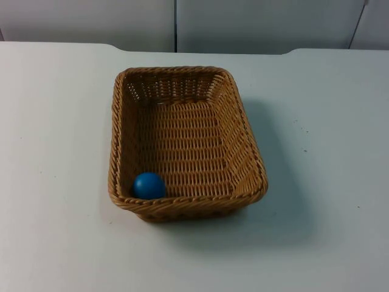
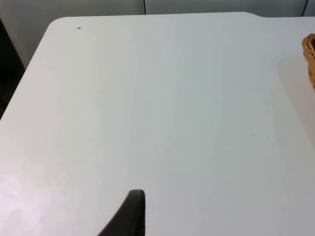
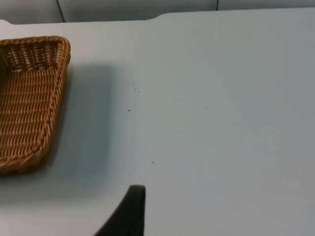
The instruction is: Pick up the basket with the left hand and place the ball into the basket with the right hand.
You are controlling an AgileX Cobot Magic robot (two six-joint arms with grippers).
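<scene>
The white worktop (image 1: 55, 152) runs back to the grey partition wall (image 1: 255, 24), where its far edge steps forward in the middle between two rounded notches. Bare surface lies on every side of the basket, widest to its left and right and toward the near edge.

The wicker basket (image 1: 243, 152) stands flat on the worktop near the middle, a rectangular tray with a braided rim and sloping woven walls, its long sides running away from the camera. It casts a soft shadow to its right.

The blue ball (image 1: 149, 185) lies inside the basket, on the woven floor in the near left corner, touching or almost touching the near wall and the left wall.

The top view alone looks into the basket and shows the ball. The left wrist view looks over bare worktop to a rounded far corner, with a dark strip beyond the side edge, and catches just a sliver of the basket's rim (image 2: 310, 59). The right wrist view takes in one end of the basket (image 3: 29, 98) from outside, with its shadow beside it and some small dark specks on the surface.

The left gripper (image 2: 130, 216) hangs above open worktop, well apart from the basket. The right gripper (image 3: 129, 214) hangs likewise over bare worktop, off to the basket's side. Each shows one black fingertip; whether either is released or clenched cannot be told.
</scene>
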